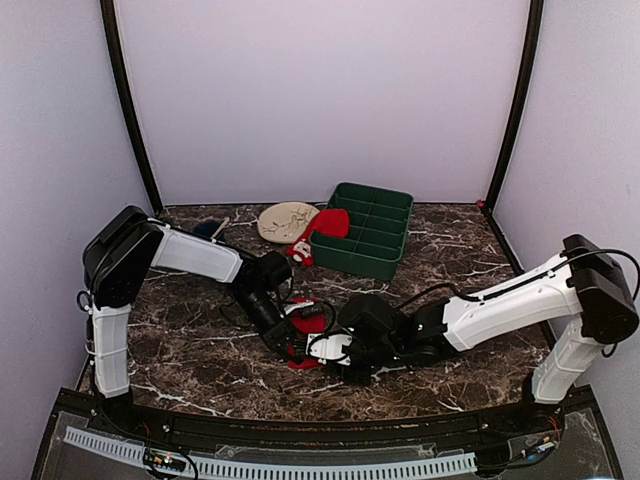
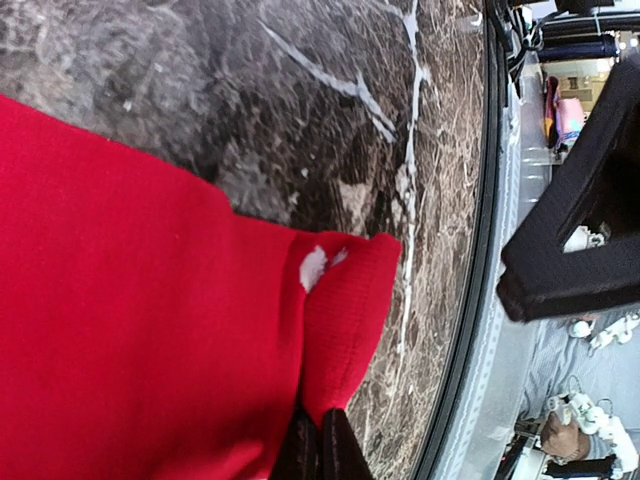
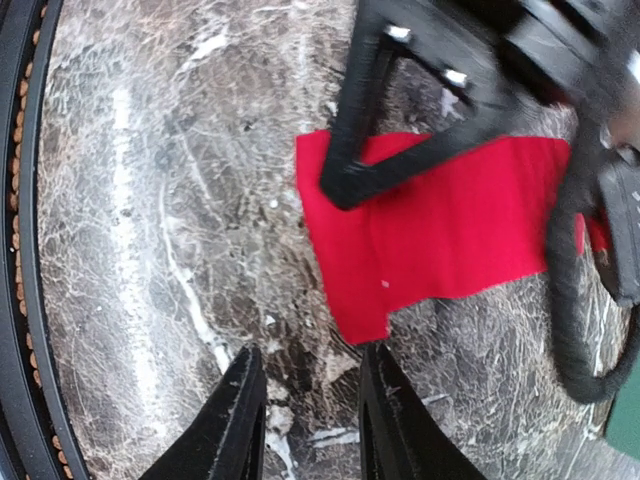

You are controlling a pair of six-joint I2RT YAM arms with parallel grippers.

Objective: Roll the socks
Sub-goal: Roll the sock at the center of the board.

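The dark marbled desk (image 1: pixel 200 350) carries one flat red sock (image 3: pixel 440 230) near the front; at the back, a green tray (image 1: pixel 355 260), a cream disc (image 1: pixel 288 220) and another red sock (image 1: pixel 330 222).

sock (image 1: pixel 312 325) mostly hidden (top view), edges cropped

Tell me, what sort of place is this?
Probably a robot test booth: a left arm and right arm mounted at a marble-patterned table, plain walls closing it in, and props like a red sock and green tray.

A green divided tray (image 1: pixel 352 258) and round beige plate (image 1: pixel 288 221) sit on the marble table (image 1: pixel 200 370).
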